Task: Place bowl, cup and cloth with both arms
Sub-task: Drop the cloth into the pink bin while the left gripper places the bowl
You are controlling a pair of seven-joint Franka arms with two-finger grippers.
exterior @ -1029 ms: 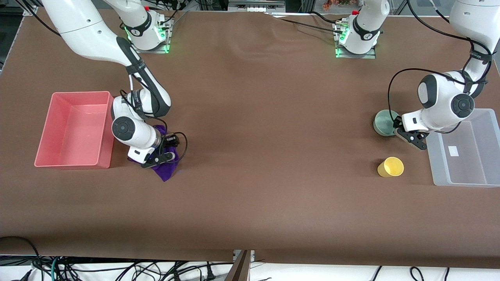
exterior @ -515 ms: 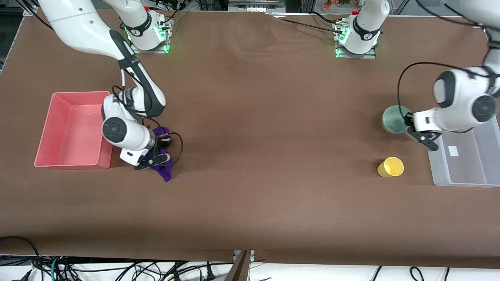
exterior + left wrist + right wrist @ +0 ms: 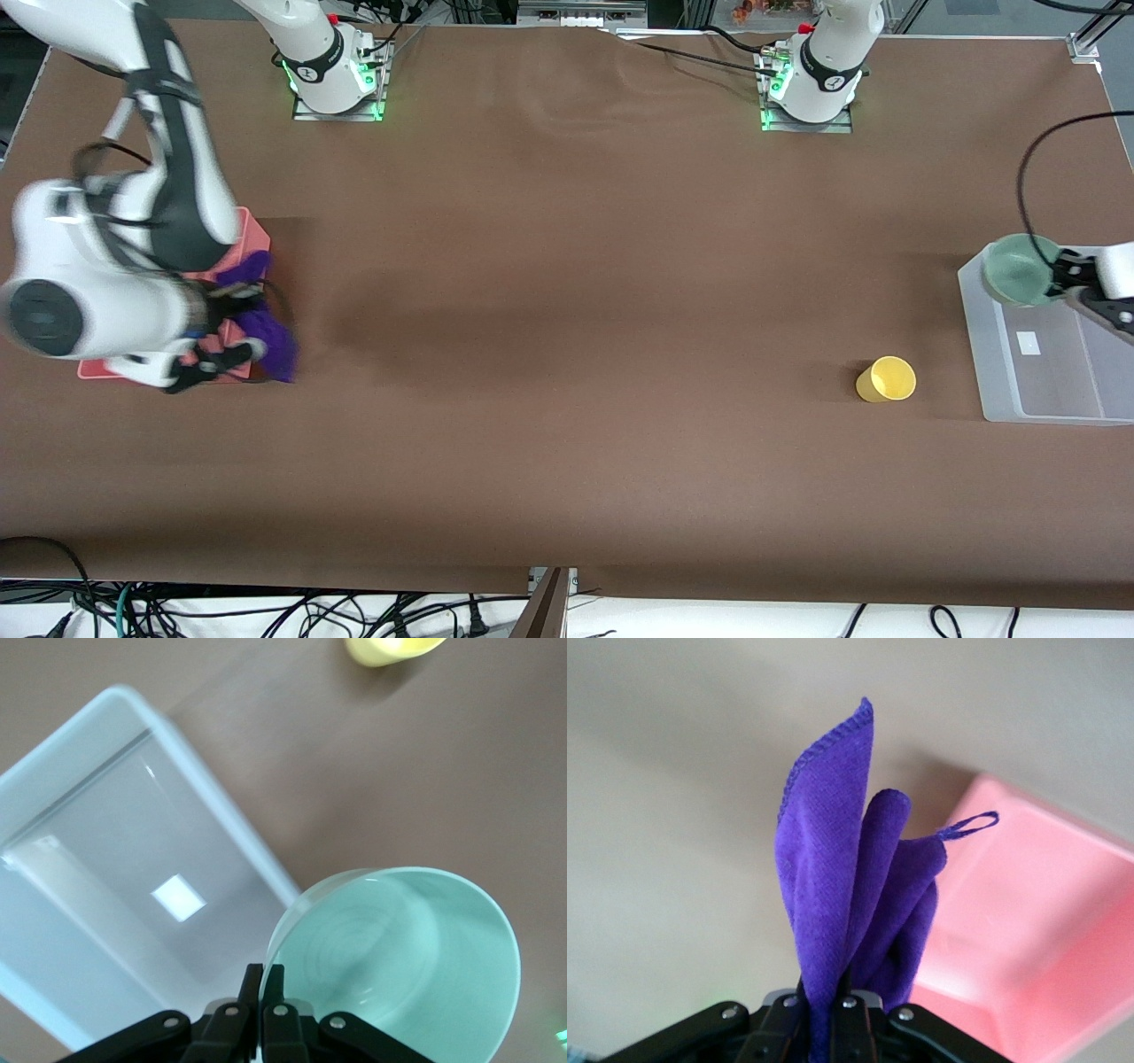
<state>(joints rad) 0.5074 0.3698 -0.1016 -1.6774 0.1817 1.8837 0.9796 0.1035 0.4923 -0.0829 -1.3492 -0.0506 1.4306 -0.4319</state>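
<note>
My left gripper (image 3: pixel 1066 282) is shut on the rim of the mint-green bowl (image 3: pixel 1015 270) and holds it in the air over the edge of the clear bin (image 3: pixel 1045 408). In the left wrist view the gripper (image 3: pixel 263 979) pinches the bowl (image 3: pixel 407 957) beside the bin (image 3: pixel 106 859). The yellow cup (image 3: pixel 886 379) stands upright on the table, nearer the front camera than the bowl; it also shows in the left wrist view (image 3: pixel 385 649). My right gripper (image 3: pixel 232 346) is shut on the purple cloth (image 3: pixel 270 341) over the pink bin's edge (image 3: pixel 257 232). The cloth (image 3: pixel 850 895) hangs from the gripper (image 3: pixel 828 1001).
The pink bin (image 3: pixel 1028 930) sits at the right arm's end of the table, mostly hidden by the right arm. The clear bin at the left arm's end holds nothing but a white label (image 3: pixel 1028 343). Both arm bases stand along the table's top edge.
My left gripper lifted the bowl and carried it toward the clear bin. My right gripper lifted the cloth off the table and carried it toward the pink bin.
</note>
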